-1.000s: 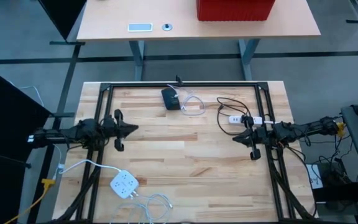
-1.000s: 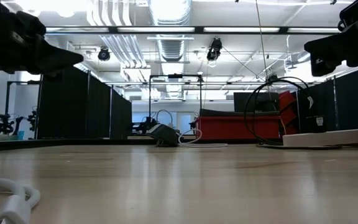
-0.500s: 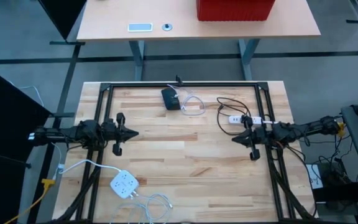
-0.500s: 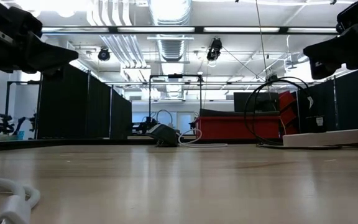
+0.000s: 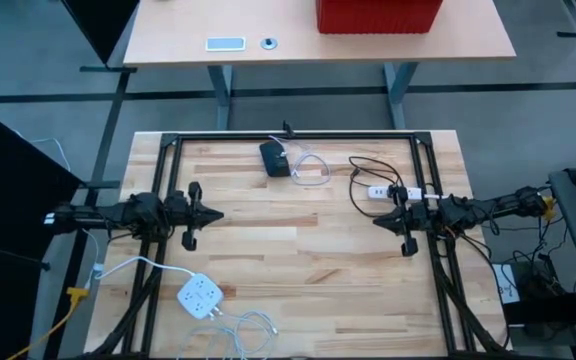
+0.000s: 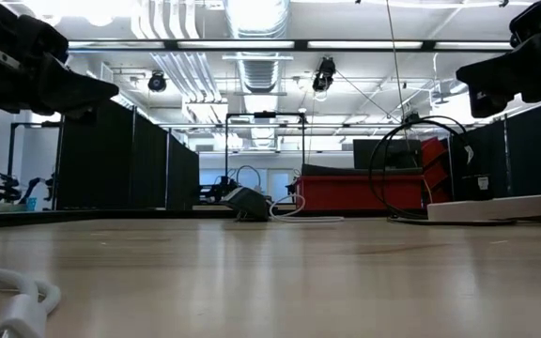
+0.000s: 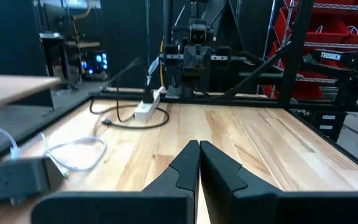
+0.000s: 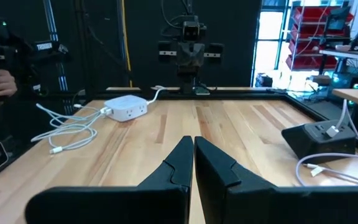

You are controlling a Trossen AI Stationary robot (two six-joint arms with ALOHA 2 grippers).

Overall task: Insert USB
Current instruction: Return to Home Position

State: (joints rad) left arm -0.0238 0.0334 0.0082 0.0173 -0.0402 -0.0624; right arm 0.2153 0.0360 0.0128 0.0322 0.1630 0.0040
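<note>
Left gripper [image 5: 213, 213]: fingers pressed together, nothing between them. Hangs above the left side of the table [image 5: 298, 250], tips aimed toward the middle. Right gripper [image 5: 378, 222]: likewise closed tip to tip and empty. Hangs above the right side, facing the left one across bare wood, well apart from it.

Just to the far side of the right gripper, on the wood: white power strip [image 5: 393, 191], with a black cord [image 5: 354, 172] looping away from it.

Farther out, near the far edge around the middle: black outlet extension [image 5: 275, 158]. Pale charger cable [image 5: 311, 170] coiled just beside it and, going by the right wrist view, plugged into its upper face.

Near the front left corner, well apart from both grippers: square white outlet extension [image 5: 200, 296]. White cord [image 5: 138, 261] running from it toward the left edge; thin white cable [image 5: 248, 325] lying loose just in front.

Beyond the table: second desk [image 5: 168, 40] bearing a red bin [image 5: 378, 15].
</note>
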